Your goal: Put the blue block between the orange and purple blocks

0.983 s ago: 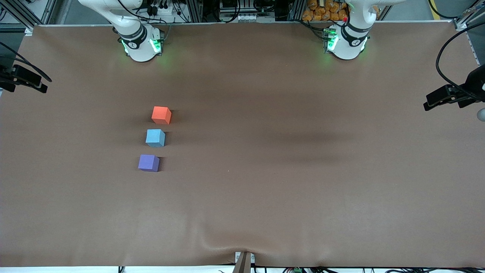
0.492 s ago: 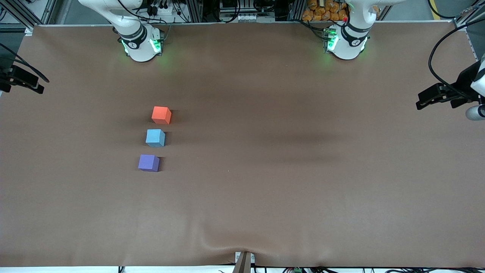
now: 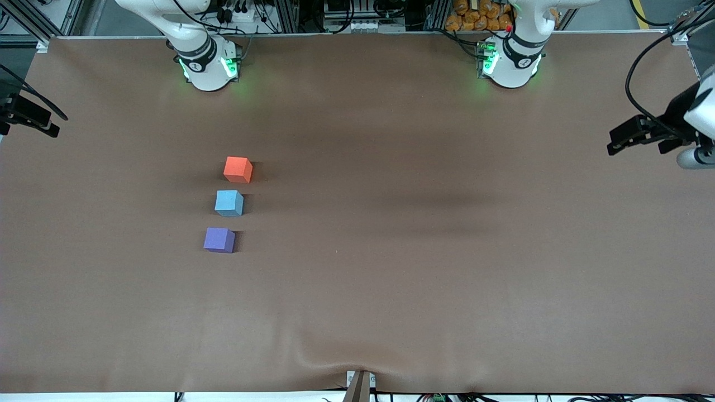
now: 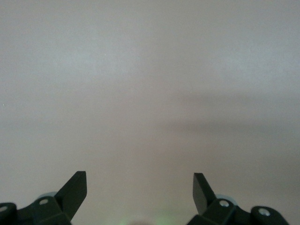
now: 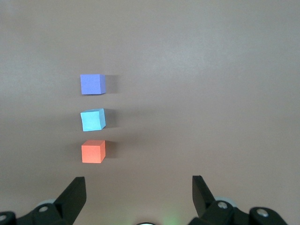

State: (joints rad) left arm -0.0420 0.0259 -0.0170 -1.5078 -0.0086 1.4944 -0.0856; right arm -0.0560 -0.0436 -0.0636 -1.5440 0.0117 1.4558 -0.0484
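Observation:
The blue block sits on the brown table between the orange block and the purple block, with small gaps on both sides. The purple block is nearest the front camera. In the right wrist view the purple block, blue block and orange block show in a line. My right gripper is open and empty, raised at the right arm's end of the table. My left gripper is open and empty, raised at the left arm's end, over bare table.
The two arm bases stand along the table edge farthest from the front camera. A small bracket sits at the edge nearest that camera. The brown table cover is wrinkled there.
The three blocks have not moved. My left gripper has drifted a little toward the table's middle. My right gripper has drawn back toward the table's end.

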